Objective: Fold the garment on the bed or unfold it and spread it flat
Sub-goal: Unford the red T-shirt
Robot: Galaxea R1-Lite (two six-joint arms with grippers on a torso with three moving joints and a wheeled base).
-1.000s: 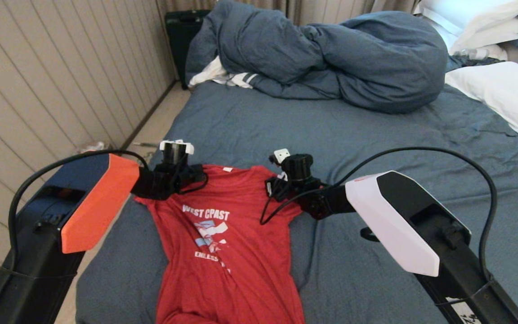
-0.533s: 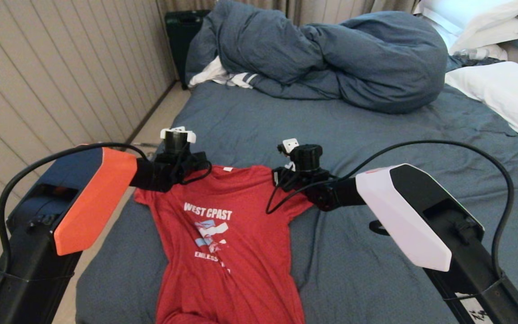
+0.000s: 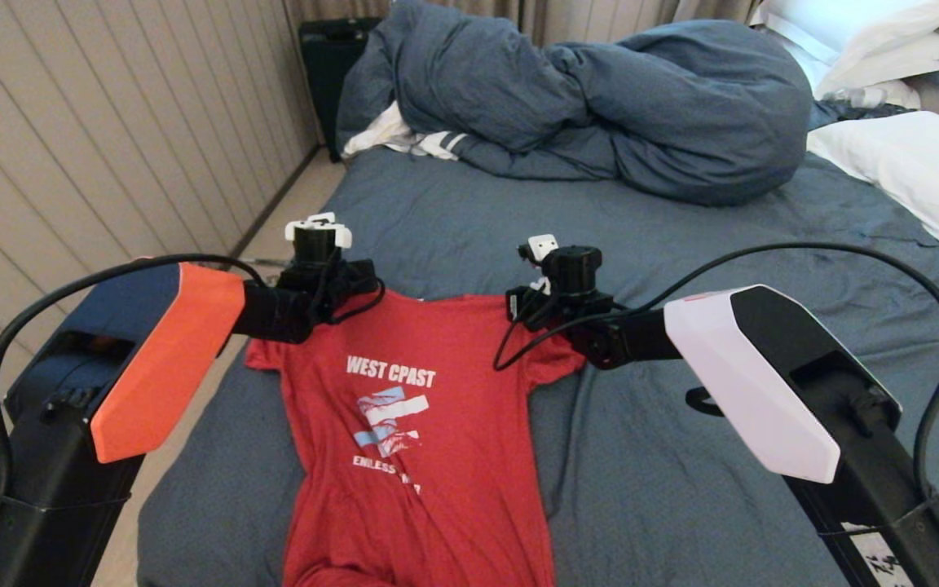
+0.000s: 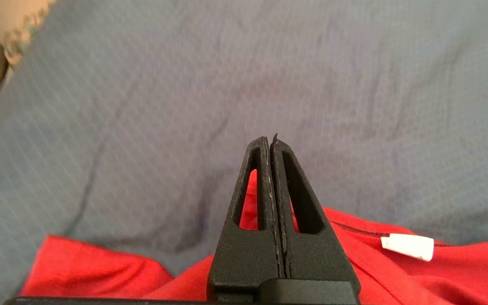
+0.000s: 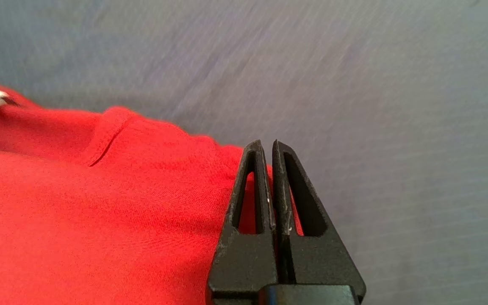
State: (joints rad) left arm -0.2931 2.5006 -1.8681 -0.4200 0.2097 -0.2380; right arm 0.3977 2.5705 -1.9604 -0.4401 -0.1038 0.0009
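Lying print-up on the near part of the bed (image 3: pixel 681 244), the red T-shirt (image 3: pixel 429 456) has its collar edge toward the far end and its hem running out of the head view at the bottom. White letters and pale stripes show across its chest, and both short sleeves stick out to the sides. The body of the shirt narrows and wrinkles toward the hem.

At the shirt's left shoulder sits the left pincer (image 4: pixel 271 142). In the left wrist view its two black fingers are pressed together from base to tip, with red cloth showing through their cut-outs and under them; whether any cloth is caught between them I cannot tell. A small white neck tag (image 4: pixel 407 247) lies on the collar just beside it, with dark blue-grey sheet beyond the tips.

At the shirt's right shoulder sits the right pincer (image 5: pixel 268 144). Its fingers are drawn close, only a thin slit between them near the tips, right at the edge of the red cloth where it meets the sheet. Red shows through the cut-outs here too, and again I cannot tell whether cloth is actually pinched.

Farther up the bed a bunched duvet (image 3: pixel 600 106) of the same blue-grey lies in a heap, with a white striped cloth (image 3: pixel 412 139) peeking from under its left end. White pillows (image 3: pixel 910 163) lie along the right side. A panelled wall (image 3: pixel 94 139) runs along the left of the bed.
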